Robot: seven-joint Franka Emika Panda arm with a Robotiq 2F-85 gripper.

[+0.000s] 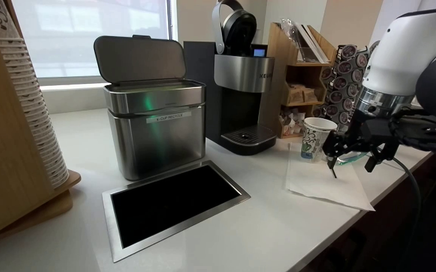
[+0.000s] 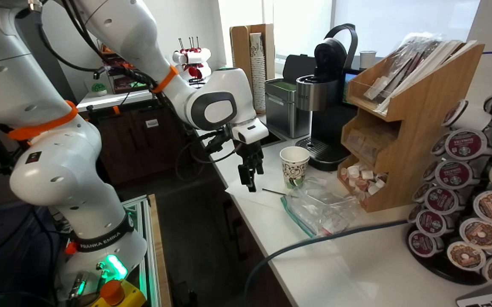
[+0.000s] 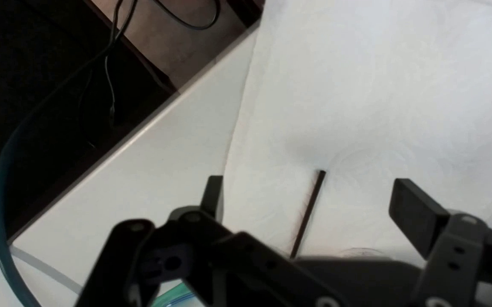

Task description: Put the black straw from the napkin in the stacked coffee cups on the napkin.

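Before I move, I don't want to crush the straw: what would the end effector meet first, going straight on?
Likely the napkin; the wrist view shows the straw between the open fingers. Depth is unclear.

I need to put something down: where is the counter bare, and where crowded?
Bare counter lies between the metal-framed opening and the napkin, and between the hose and the coffee pods. It's crowded around the napkin: stacked coffee cups, black straw, plastic bag, gripper above.
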